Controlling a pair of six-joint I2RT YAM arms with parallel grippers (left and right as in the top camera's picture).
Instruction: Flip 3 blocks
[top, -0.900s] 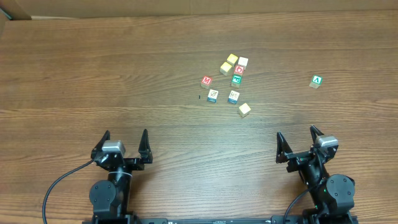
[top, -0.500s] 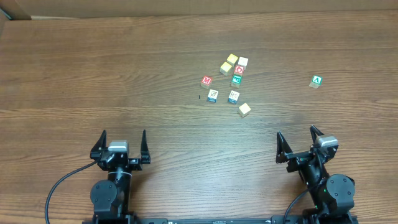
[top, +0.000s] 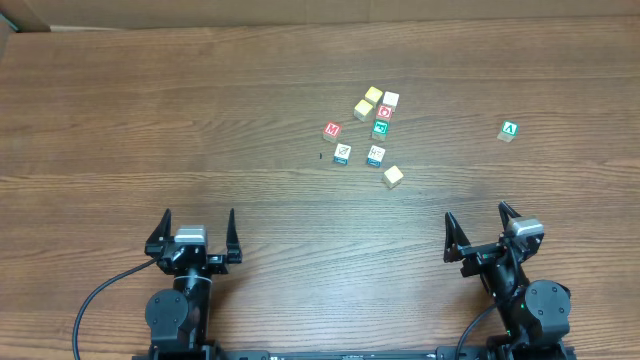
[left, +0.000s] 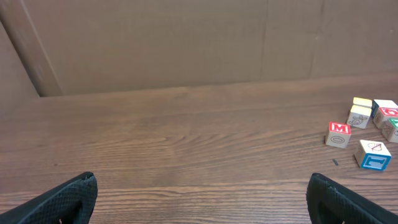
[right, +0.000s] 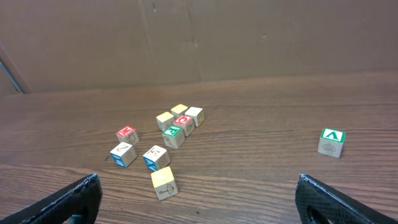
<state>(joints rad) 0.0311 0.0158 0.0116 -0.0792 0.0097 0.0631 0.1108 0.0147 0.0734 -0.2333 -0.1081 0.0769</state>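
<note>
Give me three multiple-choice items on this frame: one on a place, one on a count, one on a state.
1. Where is the A cube relative to the cluster?
a) inside it
b) apart, toward the right arm's side
c) apart, toward the left arm's side
2. How many cubes lie on the table?
a) 6
b) 10
c) 14
3. How do the left gripper and right gripper stand?
a) both open, empty
b) left shut on a cube
c) both shut
Answers: 1b, it sits alone beyond the cluster's right side; 2b, nine clustered plus the A cube; 3a, both show spread fingers with nothing between.
</note>
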